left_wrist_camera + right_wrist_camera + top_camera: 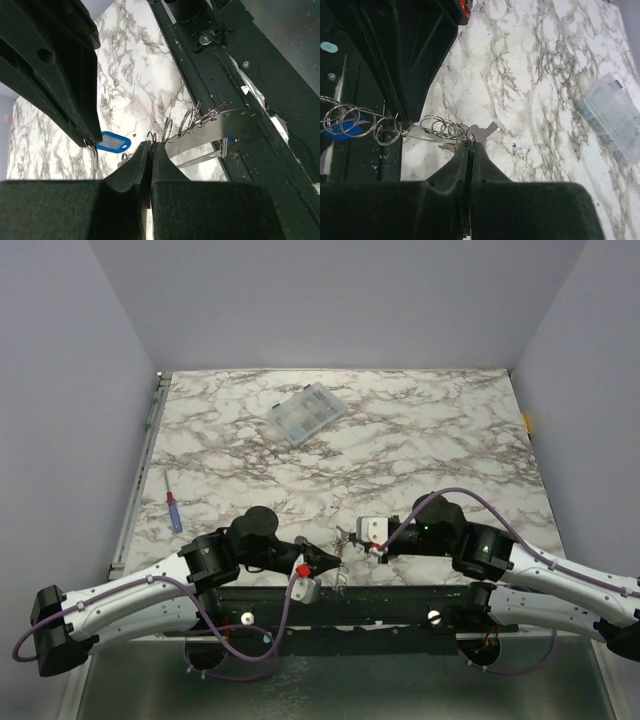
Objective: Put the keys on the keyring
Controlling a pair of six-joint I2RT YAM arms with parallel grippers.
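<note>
A silver metal key point(482, 132) has its head pinched in my right gripper point(471, 143), which is shut, with the key's blade pointing up and right over the marble. Right beside it is the keyring point(436, 127), a row of wire split rings strung on a flat metal strip point(215, 126). My left gripper point(150, 145) is shut on that strip's near end, a small ring loop poking out of its tips. A blue key tag point(113, 143) hangs close by. From above, left gripper point(335, 562) and right gripper point(350, 539) meet tip to tip at the table's near edge.
A clear plastic compartment box point(307, 414) lies at the back of the marble table point(450, 440). A red-and-blue screwdriver point(174, 512) lies at the left. The black mounting rail point(380, 605) runs just under the grippers. Grey walls close in three sides.
</note>
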